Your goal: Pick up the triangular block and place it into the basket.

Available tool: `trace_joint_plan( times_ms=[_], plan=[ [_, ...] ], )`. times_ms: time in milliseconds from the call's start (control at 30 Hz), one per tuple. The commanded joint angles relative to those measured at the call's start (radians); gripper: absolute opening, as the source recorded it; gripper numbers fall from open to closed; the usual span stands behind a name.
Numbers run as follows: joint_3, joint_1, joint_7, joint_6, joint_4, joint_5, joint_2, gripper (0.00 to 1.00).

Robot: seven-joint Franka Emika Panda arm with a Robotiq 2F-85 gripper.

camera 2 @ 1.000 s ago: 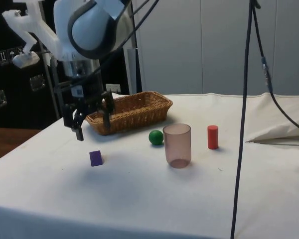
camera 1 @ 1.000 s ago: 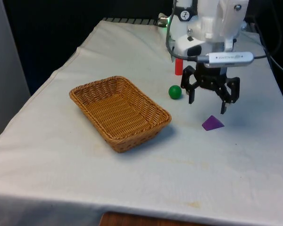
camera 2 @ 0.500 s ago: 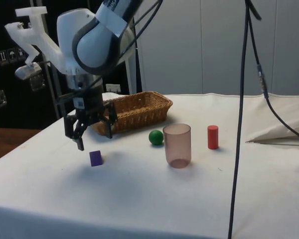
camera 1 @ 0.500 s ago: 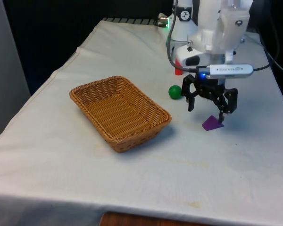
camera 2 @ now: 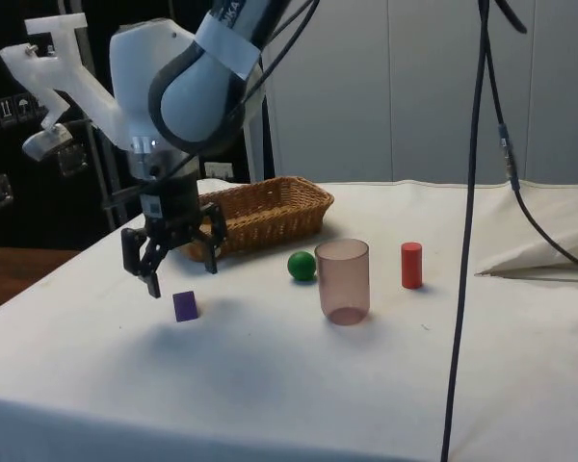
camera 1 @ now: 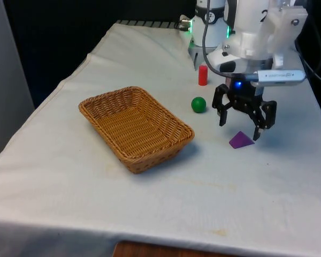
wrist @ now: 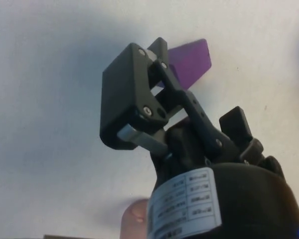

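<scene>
White cloth point(camera 1: 150, 203) over the table, dark cabinets behind in the side view. On it, toward the front view's right, the purple triangular block point(camera 1: 241, 140), well apart from the wicker basket point(camera 1: 135, 127) toward the front view's left. Just above the block, slightly behind it, hangs the gripper point(camera 1: 245, 119), jaws spread wide and holding nothing.

Step in hand, by the look of it: the approach before the grasp. Best done by centring over the block first (the wrist view puts it off to one side of a finger point(wrist: 134, 99), not yet between the two), then coming straight down and closing on two opposite flat faces rather than on the sloped edges, which would likely squirt it out.

Counted: one triangular block, one basket, one green ball point(camera 1: 198, 104), one red cylinder point(camera 1: 203, 75), one translucent pinkish cup point(camera 2: 343, 281), one gripper.
</scene>
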Motion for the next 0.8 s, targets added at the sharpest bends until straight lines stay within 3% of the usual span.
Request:
trace_joint_plan(
  times_ms=[0,167,200,233,467,500,533,567,767],
  plan=[
    [-0.007,0.010,0.021,0.019,-0.003,-0.007,0.005,1.00],
    [-0.012,0.013,0.052,0.022,0.005,-0.018,0.018,1.00],
    [-0.001,0.004,0.036,0.013,0.002,-0.012,0.013,1.00],
    [-0.013,0.014,0.060,0.020,0.006,-0.023,0.020,1.00],
    [-0.011,0.019,0.121,0.016,0.011,-0.058,0.021,1.00],
    [-0.008,0.019,0.134,0.016,0.011,-0.068,0.020,1.00],
    [-0.001,0.011,0.124,0.013,0.009,-0.066,0.019,1.00],
    [-0.008,0.021,0.140,0.016,0.011,-0.073,0.020,1.00],
    [-0.004,0.028,0.179,0.017,0.009,-0.098,0.021,1.00]
  ],
)
